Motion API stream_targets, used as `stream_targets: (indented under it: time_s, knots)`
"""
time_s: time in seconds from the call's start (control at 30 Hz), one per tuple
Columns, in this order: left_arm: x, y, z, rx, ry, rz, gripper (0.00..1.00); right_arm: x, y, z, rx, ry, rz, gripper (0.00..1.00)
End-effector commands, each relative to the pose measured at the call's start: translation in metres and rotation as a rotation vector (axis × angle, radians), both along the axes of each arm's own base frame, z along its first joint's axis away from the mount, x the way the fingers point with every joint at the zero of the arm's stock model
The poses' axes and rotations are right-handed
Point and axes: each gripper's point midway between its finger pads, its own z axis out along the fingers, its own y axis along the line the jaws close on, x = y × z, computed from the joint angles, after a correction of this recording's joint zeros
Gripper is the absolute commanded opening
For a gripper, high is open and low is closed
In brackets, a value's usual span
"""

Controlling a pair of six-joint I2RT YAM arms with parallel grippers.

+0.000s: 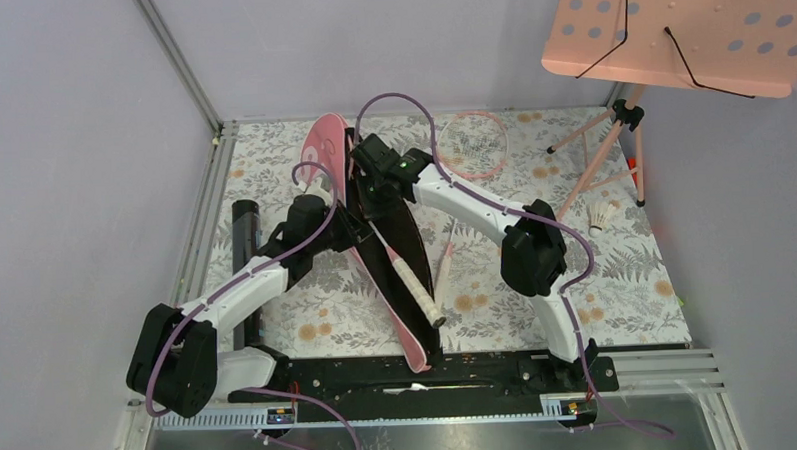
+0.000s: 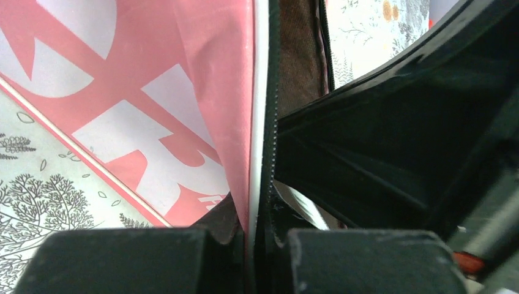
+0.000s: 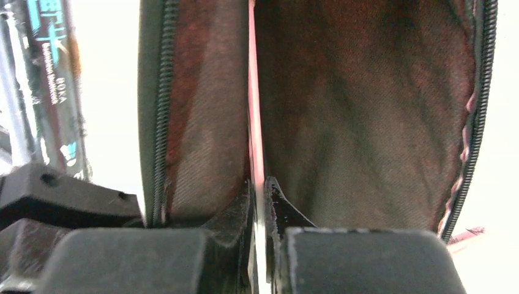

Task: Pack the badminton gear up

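The long pink bag (image 1: 410, 337) lies open down the middle of the table, its black lining showing. My left gripper (image 1: 342, 225) is shut on the bag's left zipper edge; in the left wrist view the fingers (image 2: 260, 236) pinch the white piping beside the pink printed side (image 2: 153, 110). My right gripper (image 1: 366, 191) is inside the bag's mouth, shut on a thin pink racket frame (image 3: 254, 122). That racket's white handle (image 1: 417, 284) sticks out toward the near edge. A second racket (image 1: 475, 142) lies to the right. A shuttlecock (image 1: 602, 216) lies far right. The black tube (image 1: 243, 245) lies left, and shows in the right wrist view (image 3: 52, 86).
The pink perforated music stand (image 1: 688, 25) stands at the back right, its tripod legs (image 1: 612, 147) on the floral tablecloth near the shuttlecock. A metal frame rail (image 1: 209, 212) runs along the left side, close to the tube.
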Motion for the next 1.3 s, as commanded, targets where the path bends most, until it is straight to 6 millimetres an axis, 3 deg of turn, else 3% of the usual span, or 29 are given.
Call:
stream_targets:
  time_s: [0.0, 0.2, 0.33, 0.6, 0.63, 0.73, 0.83, 0.87, 1.0, 1.07, 1.27]
  knots:
    - [-0.069, -0.068, 0.054, -0.265, -0.005, -0.357, 0.0, 0.096, 0.021, 0.03, 0.192, -0.348, -0.291, 0.0]
    - [-0.101, -0.08, 0.063, -0.31, 0.001, -0.429, 0.0, 0.119, 0.013, 0.029, 0.207, -0.453, -0.407, 0.0]
    - [-0.107, -0.078, 0.068, -0.324, -0.01, -0.443, 0.0, 0.124, 0.012, 0.016, 0.215, -0.498, -0.432, 0.0]
    - [-0.099, -0.07, 0.068, -0.261, -0.024, -0.384, 0.0, 0.123, 0.019, -0.01, 0.197, -0.491, -0.421, 0.0]
    - [-0.094, -0.066, 0.067, -0.234, -0.031, -0.352, 0.0, 0.121, 0.022, -0.007, 0.188, -0.489, -0.379, 0.05]
    - [-0.074, -0.047, 0.063, -0.104, -0.052, -0.23, 0.0, 0.1, 0.031, 0.012, 0.181, -0.457, -0.204, 0.38]
    - [-0.054, -0.026, 0.067, -0.012, -0.088, -0.126, 0.0, 0.068, 0.031, 0.049, 0.215, -0.45, -0.026, 0.56]
    - [-0.046, -0.017, 0.067, 0.015, -0.102, -0.089, 0.0, 0.055, 0.026, 0.067, 0.219, -0.461, 0.038, 0.62]
    - [-0.017, 0.023, 0.062, 0.129, -0.109, 0.072, 0.0, 0.011, -0.008, 0.093, 0.202, -0.481, 0.144, 0.83]
    - [-0.007, 0.036, 0.059, 0.156, -0.11, 0.12, 0.0, -0.004, -0.028, 0.106, 0.211, -0.522, 0.151, 0.98]
    - [0.007, 0.039, 0.058, 0.145, -0.115, 0.103, 0.0, -0.056, -0.071, 0.141, 0.357, -0.662, 0.218, 1.0]
